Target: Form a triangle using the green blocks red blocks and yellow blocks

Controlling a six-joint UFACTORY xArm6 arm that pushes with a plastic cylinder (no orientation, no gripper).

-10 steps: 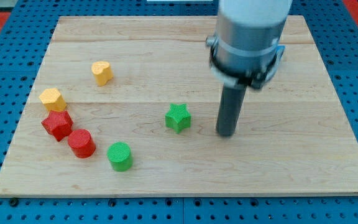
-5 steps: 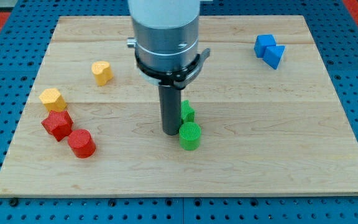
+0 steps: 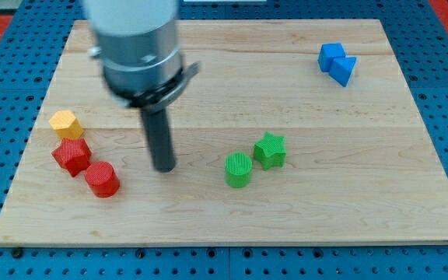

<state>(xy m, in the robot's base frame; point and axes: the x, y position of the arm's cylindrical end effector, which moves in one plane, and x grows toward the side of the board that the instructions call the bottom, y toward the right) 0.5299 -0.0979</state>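
My tip [image 3: 163, 166] rests on the board left of centre. It is to the right of the red blocks and well left of the green ones, touching none. A green cylinder [image 3: 238, 170] and a green star [image 3: 270, 150] sit side by side at the centre right. A red star [image 3: 71, 155] and a red cylinder [image 3: 102, 180] lie at the lower left. A yellow hexagon [image 3: 65, 124] sits just above the red star. The second yellow block is hidden behind the arm's body.
Two blue blocks [image 3: 337, 63] sit together at the upper right of the wooden board [image 3: 348, 194]. The arm's grey body [image 3: 134, 47] covers the board's upper left.
My tip has moved from beside the green blocks to the left. The green star now lies to the right of the green cylinder. The yellow heart is now hidden by the arm.
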